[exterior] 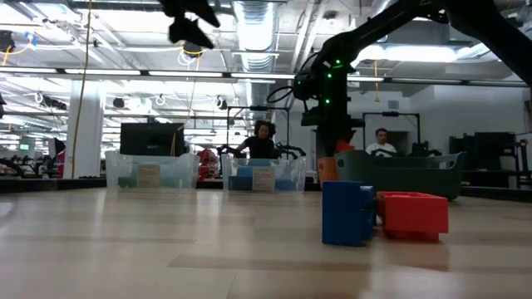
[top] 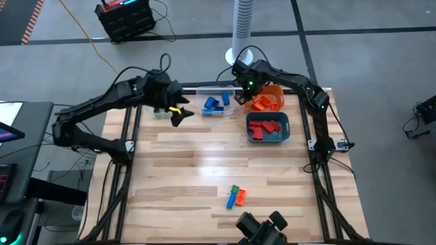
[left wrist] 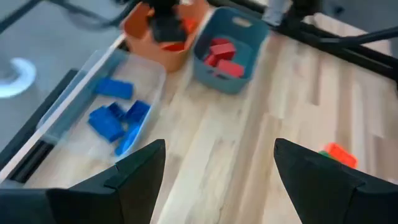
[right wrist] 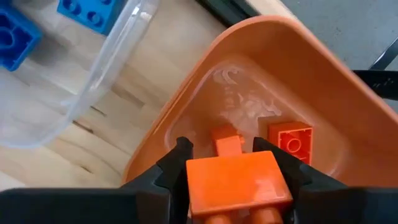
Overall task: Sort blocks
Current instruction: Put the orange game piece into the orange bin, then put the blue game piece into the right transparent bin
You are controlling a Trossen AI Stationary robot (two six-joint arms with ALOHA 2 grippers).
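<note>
My right gripper (top: 245, 92) hangs over the orange bin (top: 272, 102) at the table's far edge, shut on an orange block (right wrist: 233, 180). Two more orange blocks (right wrist: 290, 140) lie on the bin's floor. My left gripper (top: 178, 112) is open and holds nothing, hovering beside the clear bin of blue blocks (top: 214, 103). Red blocks (top: 264, 127) fill the teal bin (top: 286, 133). A green, a blue and an orange block (top: 236, 196) lie together near the table's near edge. In the low view these show as a blue block (exterior: 347, 212) and a reddish one (exterior: 413, 214). My right gripper pinches the orange block by two opposite side faces (right wrist: 199, 177), one finger on each. The fingers (right wrist: 177, 162) come from above, pointing down into the orange bin. The block is lifted clear, above the bin's floor and the blocks lying there.
A second clear bin (top: 160, 110) stands at the far left, under the left arm. The bins line the far edge; the broad wooden middle of the table (top: 204, 160) lies between them and the three loose blocks. A camera mount (top: 262, 228) sits at the near edge.
</note>
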